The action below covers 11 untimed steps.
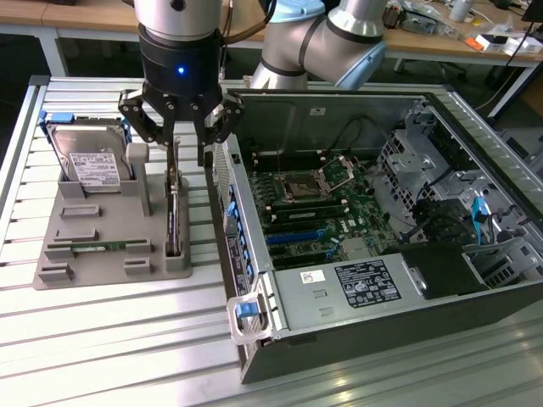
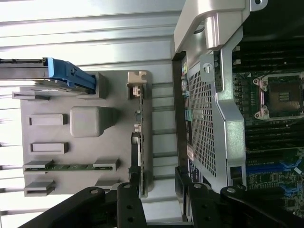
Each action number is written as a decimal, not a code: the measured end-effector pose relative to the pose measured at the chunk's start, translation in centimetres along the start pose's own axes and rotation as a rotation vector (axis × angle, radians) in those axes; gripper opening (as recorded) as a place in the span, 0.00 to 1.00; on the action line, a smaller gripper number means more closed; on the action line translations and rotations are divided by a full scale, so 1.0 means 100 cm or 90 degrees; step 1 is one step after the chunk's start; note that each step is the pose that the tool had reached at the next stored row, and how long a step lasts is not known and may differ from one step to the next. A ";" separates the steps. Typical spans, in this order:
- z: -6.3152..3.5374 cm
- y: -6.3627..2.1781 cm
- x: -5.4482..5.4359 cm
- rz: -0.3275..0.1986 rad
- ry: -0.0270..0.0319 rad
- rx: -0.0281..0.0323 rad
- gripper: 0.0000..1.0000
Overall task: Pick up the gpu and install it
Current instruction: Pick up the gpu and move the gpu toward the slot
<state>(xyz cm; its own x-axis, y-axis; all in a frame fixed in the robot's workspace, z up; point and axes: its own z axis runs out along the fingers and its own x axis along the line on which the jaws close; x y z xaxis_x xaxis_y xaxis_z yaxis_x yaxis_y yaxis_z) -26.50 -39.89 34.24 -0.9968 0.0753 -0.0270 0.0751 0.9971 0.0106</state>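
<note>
The gpu [image 1: 173, 216] is a thin dark card standing on edge in a slot of the grey holder [image 1: 106, 216], its silver bracket end uppermost. My gripper [image 1: 176, 148] hangs directly over it, open, with one finger on each side of the card's top end and not touching it. In the wrist view the gpu [image 2: 138, 142] appears edge-on, running in between the black fingers [image 2: 130, 206], closer to one of them than to the other. The gripper [image 2: 156, 199] holds nothing.
A silver hard drive [image 1: 89, 161] in a blue frame stands at the holder's back, and a green memory stick [image 1: 97, 248] lies near its front. The open computer case [image 1: 356, 212], with motherboard and blue slots [image 1: 297, 237], sits at the exterior view's right, its perforated wall [image 2: 204, 118] near the card.
</note>
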 end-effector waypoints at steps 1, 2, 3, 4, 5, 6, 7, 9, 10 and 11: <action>0.0003 0.0000 0.000 0.000 0.0000 0.0000 0.42; 0.0005 0.0000 0.000 0.000 0.0000 0.0000 0.42; 0.0008 0.0000 0.000 0.000 0.0000 0.0000 0.42; 0.0010 0.0000 0.000 0.000 0.0000 0.0000 0.42; 0.0015 -0.0001 0.000 0.000 0.0000 0.0000 0.42; 0.0020 -0.0001 0.001 0.000 0.0000 0.0000 0.42; 0.0023 -0.0001 0.001 0.000 0.0000 0.0000 0.42; 0.0030 -0.0001 0.001 0.000 0.0000 0.0000 0.42; 0.0033 -0.0001 0.001 0.000 0.0000 0.0000 0.42; 0.0038 -0.0001 0.001 0.000 0.0000 0.0000 0.42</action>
<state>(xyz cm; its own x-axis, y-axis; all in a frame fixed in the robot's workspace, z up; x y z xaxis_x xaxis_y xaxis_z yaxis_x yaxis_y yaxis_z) -26.61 -39.89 33.86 -0.9968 0.0753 -0.0270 0.0751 0.9971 0.0105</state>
